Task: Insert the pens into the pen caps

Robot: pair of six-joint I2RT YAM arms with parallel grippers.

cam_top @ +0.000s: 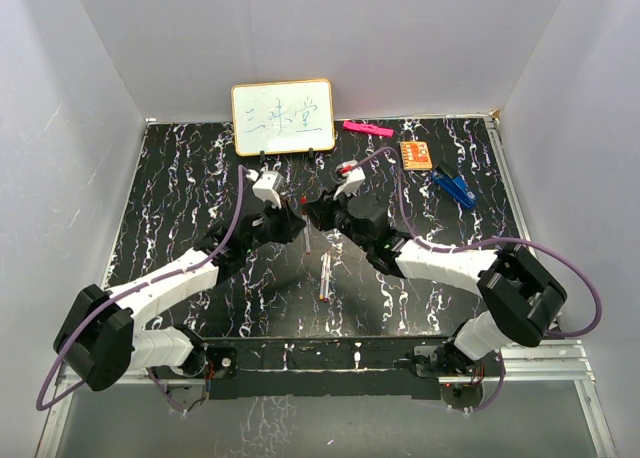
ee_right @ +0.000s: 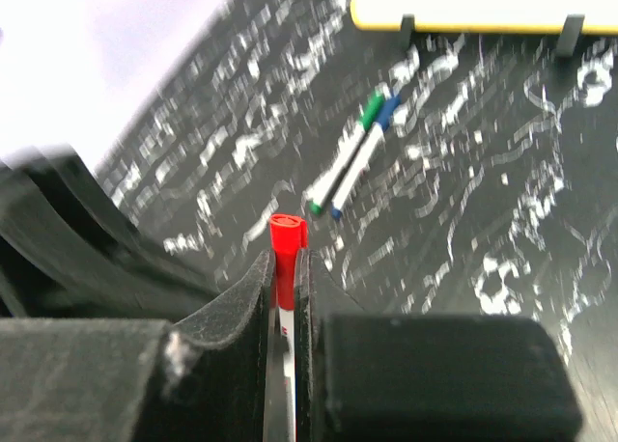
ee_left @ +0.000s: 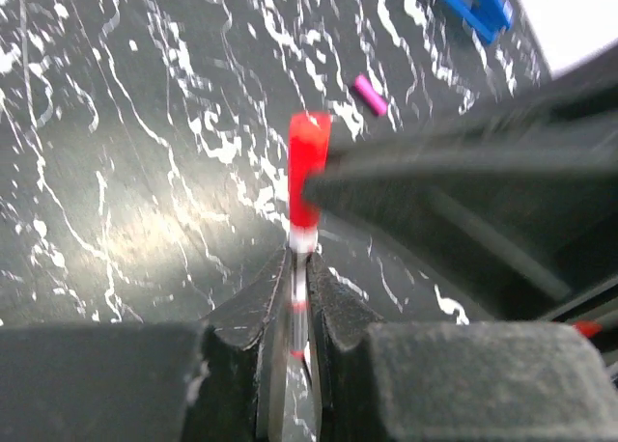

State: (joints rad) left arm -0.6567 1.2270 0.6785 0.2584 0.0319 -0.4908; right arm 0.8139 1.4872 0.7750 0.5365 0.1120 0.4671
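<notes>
My left gripper (ee_left: 298, 259) is shut on a thin white-barrelled pen (ee_left: 298, 297) that stands upright between its jaws. A red cap (ee_left: 309, 162) sits on the pen's top end. My right gripper (ee_right: 287, 263) is shut on that red cap (ee_right: 287, 237), with the white barrel (ee_right: 287, 326) showing below it. In the top view the two grippers, left (cam_top: 298, 218) and right (cam_top: 312, 210), meet at mid-table. Two capped pens, green and blue (ee_right: 352, 157), lie side by side on the table (cam_top: 325, 276). A loose pink cap (ee_left: 370, 95) lies beyond the left gripper.
A small whiteboard (cam_top: 283, 117) stands at the back. A pink marker-like bar (cam_top: 367, 129), an orange card (cam_top: 417, 155) and a blue clip (cam_top: 455, 186) lie at the back right. White walls enclose the black marbled table (cam_top: 180, 198).
</notes>
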